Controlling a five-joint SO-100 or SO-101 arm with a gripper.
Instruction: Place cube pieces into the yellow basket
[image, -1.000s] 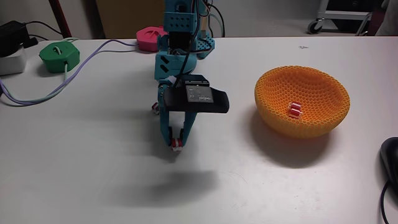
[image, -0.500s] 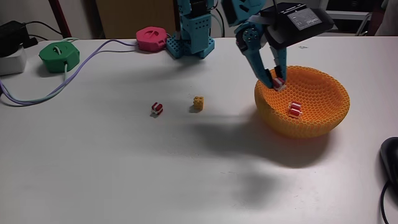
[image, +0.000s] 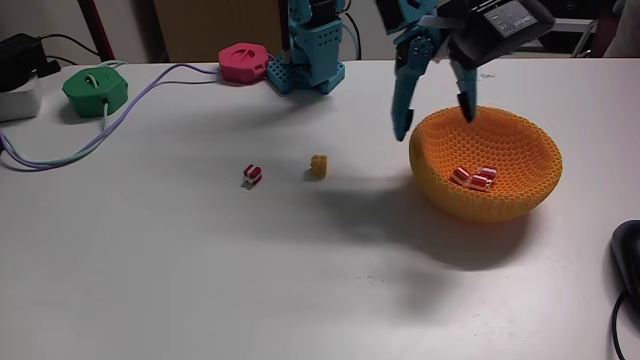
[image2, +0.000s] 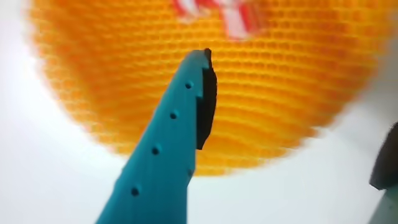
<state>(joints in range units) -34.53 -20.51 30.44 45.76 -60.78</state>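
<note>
Since half a second ago, the gripper (image: 435, 122) has spread its fingers wide and let go of the striped cube it was carrying over the basket's rim; two red-and-white cubes are now lying inside the yellow basket (image: 520, 190) where one lay before.

From the fixed view, the teal plastic arm is reaching from its base (image: 308, 60) at the far edge of the table, its wrist raised and the black camera block tilting above the gripper. Both fingers are pointing down, well apart: one is hanging just outside the basket's near-left rim, the other is hovering over the bowl's inside. The basket is a rounded orange-yellow bowl with a honeycomb-perforated wall, sitting below and to the right of the gripper. The two striped cubes (image: 472, 177) are resting side by side on its floor, below the inner finger. To the left of the gripper, on the bare white table (image: 180, 270), a studded yellow-orange cube (image: 319, 165) is sitting, and farther left another red-and-white striped cube (image: 253, 175), the two apart from each other. That is making four cube pieces in sight.

From the wrist view, a teal finger (image2: 168, 143) with a row of small holes and a dark pad is slanting across the blurred honeycomb wall (image2: 298, 106), with red-and-white shapes (image2: 239, 15) smeared at the top edge, beyond the fingertip.
</note>
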